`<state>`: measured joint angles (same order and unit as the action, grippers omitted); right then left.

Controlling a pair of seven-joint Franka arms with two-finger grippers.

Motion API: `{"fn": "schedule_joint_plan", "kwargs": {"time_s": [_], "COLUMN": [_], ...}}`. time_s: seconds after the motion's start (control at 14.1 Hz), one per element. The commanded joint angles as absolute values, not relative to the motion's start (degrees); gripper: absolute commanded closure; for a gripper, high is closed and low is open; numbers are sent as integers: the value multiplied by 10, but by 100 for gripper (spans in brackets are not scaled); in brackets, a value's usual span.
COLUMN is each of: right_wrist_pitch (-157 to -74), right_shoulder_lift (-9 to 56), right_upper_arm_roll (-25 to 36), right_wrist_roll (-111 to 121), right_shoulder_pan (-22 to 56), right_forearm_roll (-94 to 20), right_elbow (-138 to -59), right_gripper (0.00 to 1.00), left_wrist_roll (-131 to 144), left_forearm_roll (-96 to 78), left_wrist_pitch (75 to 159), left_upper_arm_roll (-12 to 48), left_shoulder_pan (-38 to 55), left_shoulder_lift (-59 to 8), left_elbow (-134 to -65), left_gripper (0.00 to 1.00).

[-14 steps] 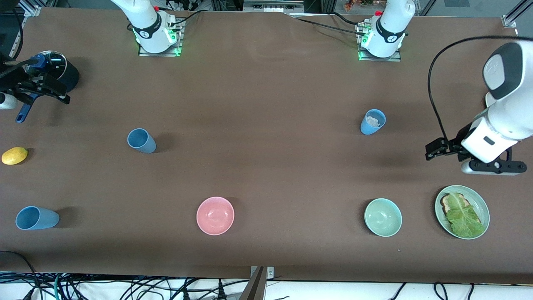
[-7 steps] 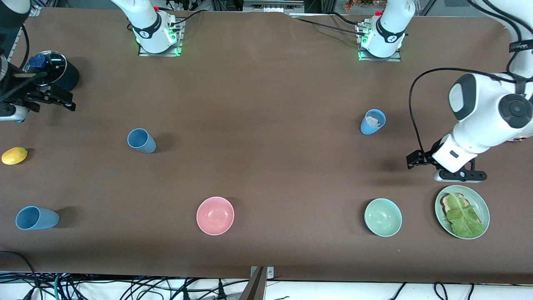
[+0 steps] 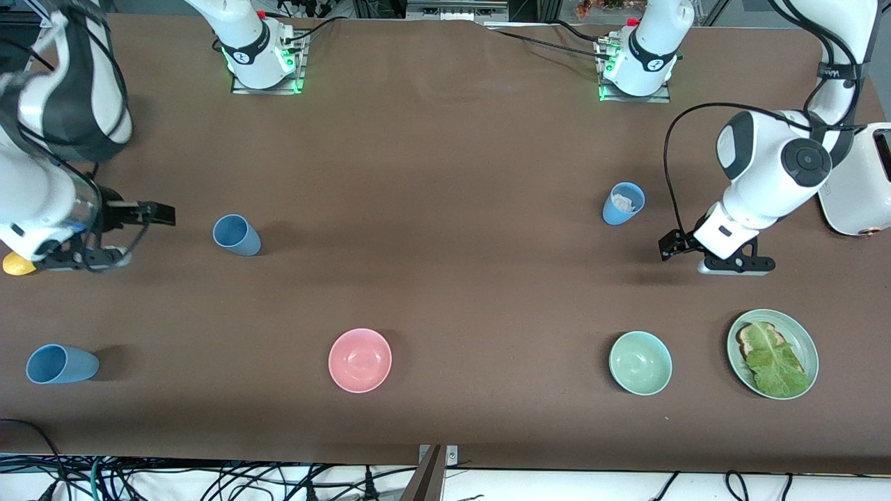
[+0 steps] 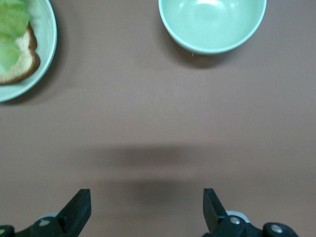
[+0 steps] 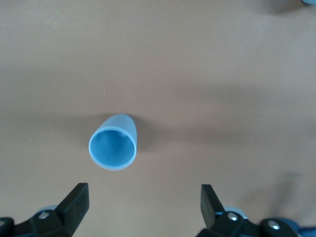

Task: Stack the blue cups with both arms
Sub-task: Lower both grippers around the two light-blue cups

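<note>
**Both arms swing in over the counter, each heading for a blue cup**

Within the last second both white arms have come inward from the counter's ends. The right gripper (image 3: pixel 150 214), which hung over the dark lidded saucepan, has dropped toward the small matte light-blue tapered cup (image 3: pixel 237 234) standing at the right arm's end; its wrist view frames that cup (image 5: pixel 113 143) just ahead of spread, empty fingers (image 5: pixel 74 200). The left gripper (image 3: pixel 669 245) has slid from over the plate's end of the counter toward the second light-blue tumbler (image 3: pixel 624 202), which has a pale crumpled scrap inside. Its fingers (image 4: pixel 79 207) are also wide apart and hold nothing, with only bare brown counter (image 3: pixel 445 278) between them.

My reading is that the task is at its opening reach: nothing is gripped, nothing stacked. A third light-blue cup (image 3: pixel 61 364) stands untouched, nearer the front camera at the right arm's end.

The cups are smooth, handleless plastic cones, thin-walled and light, likely to nest easily but tip if nudged. The counter looks like dull, slightly fuzzy brown matting. Also present: a glossy pink round bowl (image 3: pixel 360 360), a pale-green bowl (image 3: pixel 640 362), a green plate (image 3: pixel 805 341) carrying toast and lettuce, and a yellow lemon (image 3: pixel 14 265) half hidden under the right arm.
</note>
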<state>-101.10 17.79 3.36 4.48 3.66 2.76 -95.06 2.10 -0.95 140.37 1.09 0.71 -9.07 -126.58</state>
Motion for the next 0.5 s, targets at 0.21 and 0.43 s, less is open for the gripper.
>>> {"fn": "schedule_joint_plan", "kwargs": {"time_s": [0.21,0.43], "right_wrist_pitch": [-1180,-1257], "right_shoulder_lift": [190,151], "right_upper_arm_roll": [33,35], "right_wrist_roll": [38,46], "right_shoulder_pan": [47,46], "right_forearm_roll": [36,36], "right_elbow": [-1072,-1163], "right_gripper": [0,0], "left_wrist_roll": [88,91], "left_forearm_roll": [4,4], "left_wrist_pitch": [1413,1425], "left_upper_arm_roll": [51,54], "left_shoulder_pan": [11,11], "left_shoulder_lift": [-7,-4], "left_elbow": [-1359,-1379], "left_gripper": [0,0]}}
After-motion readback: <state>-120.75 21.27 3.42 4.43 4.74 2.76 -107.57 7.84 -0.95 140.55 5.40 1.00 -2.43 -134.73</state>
